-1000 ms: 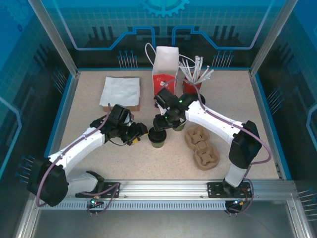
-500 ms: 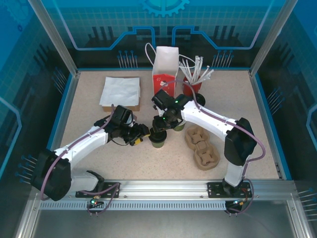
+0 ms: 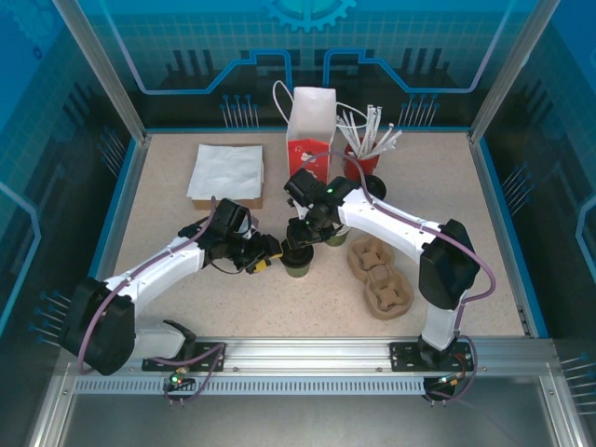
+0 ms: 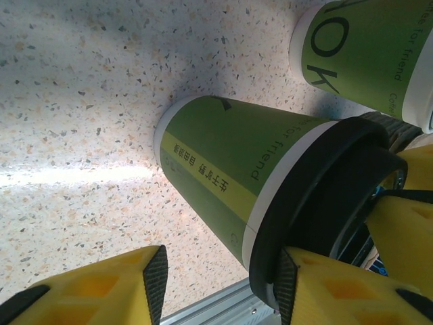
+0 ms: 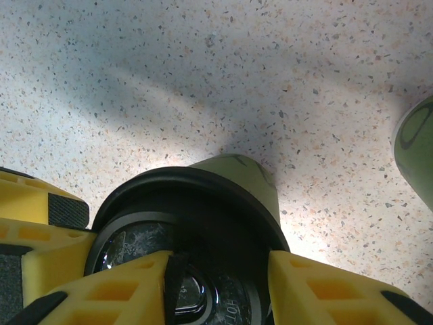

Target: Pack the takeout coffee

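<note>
Nearest on the right of the table point(image 3: 168, 233) lies the brown pulp carrier point(image 3: 379, 276), flat and well apart from the action. Just left of it, near the middle, there's the takeout coffee point(image 3: 298, 266), standing upright on the tabletop with its black lid point(image 4: 318, 203) on, and both arms are on it! The left gripper point(image 4: 218, 281) comes in low from the left with its jaws part open beside the cup: one yellow finger point(image 4: 101, 288) stands off the green wall with bare table showing between, while the other finger point(image 4: 338, 291) sits right against the lid's rim. From above, the right gripper point(image 5: 220, 264) hangs directly over the lid, jaws part open with nothing pinched between them; whether its tips press on the lid cannot be told. Just beyond and to the right stands a second green cup point(image 3: 335, 237), near the first but apart from it. Farther back on the left lies a white stack of napkins point(image 3: 226, 172). At the far edge stands the red paper bag point(image 3: 310, 140), upright, and beside it on the right a red holder point(image 3: 363, 163) bristling with white sticks.
</note>
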Robot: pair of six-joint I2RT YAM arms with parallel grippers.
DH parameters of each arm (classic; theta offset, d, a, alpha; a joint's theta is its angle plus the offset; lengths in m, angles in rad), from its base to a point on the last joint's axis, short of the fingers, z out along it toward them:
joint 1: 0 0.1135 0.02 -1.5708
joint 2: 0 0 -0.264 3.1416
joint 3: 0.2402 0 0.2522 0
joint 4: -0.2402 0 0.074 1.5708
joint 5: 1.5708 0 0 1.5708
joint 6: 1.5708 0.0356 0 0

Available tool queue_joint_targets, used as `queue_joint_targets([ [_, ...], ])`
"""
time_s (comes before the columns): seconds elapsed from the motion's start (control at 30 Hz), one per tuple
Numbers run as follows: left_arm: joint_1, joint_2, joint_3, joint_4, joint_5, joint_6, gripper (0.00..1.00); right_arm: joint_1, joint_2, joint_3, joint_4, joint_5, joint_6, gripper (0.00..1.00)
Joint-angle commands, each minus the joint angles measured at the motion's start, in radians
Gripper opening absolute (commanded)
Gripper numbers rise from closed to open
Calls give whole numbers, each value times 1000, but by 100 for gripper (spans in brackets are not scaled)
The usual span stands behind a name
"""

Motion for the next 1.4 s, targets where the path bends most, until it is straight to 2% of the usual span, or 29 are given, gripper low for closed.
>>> queue_joint_targets([
  [0.0, 8, 21, -40, -68, -18, 5, 45, -17, 36, -2, -71, -1, 3, 41],
  [0.63, 7, 65, -90, -101, -27, 19, 32, -46, 26, -44, -86, -19, -1, 41],
  [0.93, 9, 64, -91, -81, -18, 10, 30, -51, 21, -42, -73, -38, -8, 40],
  [1.07, 8, 18, -30, -93, -28, -3, 32, -51, 10, -29, -55, -52, -15, 40],
  [1.37, 8, -17, 70, -83, 14, -32, 45, -44, 13, -26, -42, -71, -18, 39],
])
